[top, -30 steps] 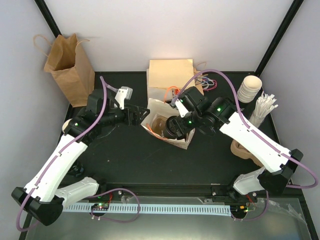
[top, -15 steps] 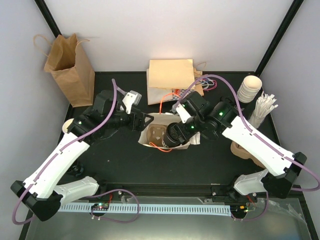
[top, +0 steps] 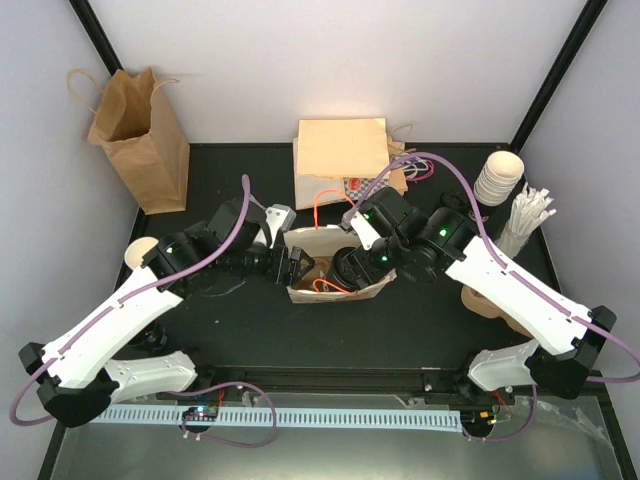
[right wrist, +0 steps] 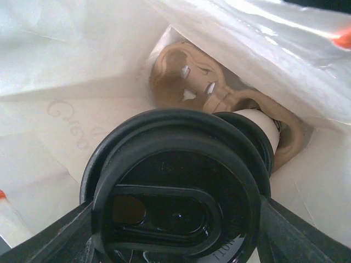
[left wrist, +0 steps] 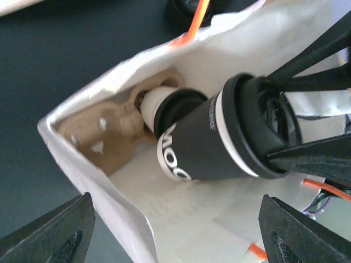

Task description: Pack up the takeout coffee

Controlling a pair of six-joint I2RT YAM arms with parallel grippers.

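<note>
Right gripper (right wrist: 184,219) clamps the takeout coffee (left wrist: 203,142) by its lid inside the white bag (left wrist: 98,181), left gripper (left wrist: 175,235) gaping at the rim — it seems tilted against the carrier (left wrist: 104,137), so a release could spill it.

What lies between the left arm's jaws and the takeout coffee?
The rim and lower wall of the white bag; the takeout coffee lies inside it. The left wrist view shows this.

White arms (top: 110,325), black joints (top: 70,400), purple cables (top: 437,158).
</note>
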